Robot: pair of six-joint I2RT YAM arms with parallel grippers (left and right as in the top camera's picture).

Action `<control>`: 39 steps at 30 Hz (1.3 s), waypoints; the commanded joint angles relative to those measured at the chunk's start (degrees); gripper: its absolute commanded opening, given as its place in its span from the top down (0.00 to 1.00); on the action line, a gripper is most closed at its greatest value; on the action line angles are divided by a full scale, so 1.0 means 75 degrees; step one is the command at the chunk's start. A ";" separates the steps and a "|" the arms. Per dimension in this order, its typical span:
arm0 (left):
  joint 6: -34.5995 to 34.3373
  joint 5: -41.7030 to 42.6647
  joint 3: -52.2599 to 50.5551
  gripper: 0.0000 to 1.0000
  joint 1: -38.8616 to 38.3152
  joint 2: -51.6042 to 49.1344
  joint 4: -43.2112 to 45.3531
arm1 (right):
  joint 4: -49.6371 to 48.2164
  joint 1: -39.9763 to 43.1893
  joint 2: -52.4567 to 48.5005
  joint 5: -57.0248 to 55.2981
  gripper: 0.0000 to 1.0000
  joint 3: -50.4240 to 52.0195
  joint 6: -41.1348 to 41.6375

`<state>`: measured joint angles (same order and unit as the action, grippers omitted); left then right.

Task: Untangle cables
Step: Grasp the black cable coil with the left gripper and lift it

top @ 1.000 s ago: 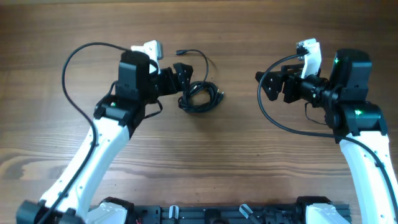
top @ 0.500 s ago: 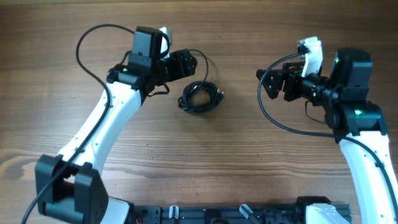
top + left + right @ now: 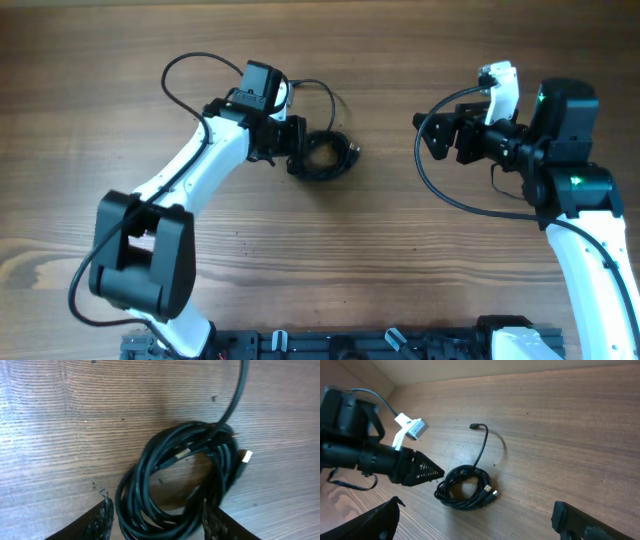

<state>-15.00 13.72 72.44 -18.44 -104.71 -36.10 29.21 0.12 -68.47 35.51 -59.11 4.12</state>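
The cables (image 3: 320, 172) lie as one black coil on the wooden table, with a loose tail curving up to a small plug (image 3: 474, 426). In the left wrist view the coil (image 3: 134, 485) fills the middle, a USB plug (image 3: 245, 456) at its right side. My left gripper (image 3: 296, 140) is half open at the coil's left edge; its fingers (image 3: 157, 525) straddle the coil's near part and are closing. My right gripper (image 3: 432, 135) is open and empty, held well to the right of the coil (image 3: 470, 503); its fingers (image 3: 475, 530) show at the bottom corners of the right wrist view.
The thicker black wires of the arms (image 3: 440, 190) loop beside each arm: one at the upper left (image 3: 175, 75), one below the right gripper. The table (image 3: 380, 250) is bare wood around the coil.
My left arm has come down from above and turned its gripper onto the coil's left edge. The coil and the right arm have not moved.
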 commanded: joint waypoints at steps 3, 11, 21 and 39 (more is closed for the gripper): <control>0.0807 -0.0248 0.0087 0.50 -0.0020 -0.0338 0.0184 | 0.0061 -0.0035 -0.0189 -0.0125 0.00 -0.0181 0.0079; 0.1142 -0.0245 0.0087 0.58 -0.0044 -0.0833 0.0606 | 0.0102 -0.0035 -0.0402 -0.0122 0.00 -0.0181 0.0082; 0.1151 -0.0242 0.0087 0.70 -0.0160 -0.1387 0.0697 | 0.0149 -0.0035 -0.0443 -0.0125 0.00 -0.0181 0.0079; -0.4261 -0.0184 0.0603 0.96 0.0694 0.1201 0.0638 | -0.0679 -0.0184 -0.0443 0.0367 0.01 -0.0181 0.1504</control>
<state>-28.91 11.90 74.24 -14.39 -105.27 -31.90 26.00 -0.03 -71.20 36.01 -59.11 10.09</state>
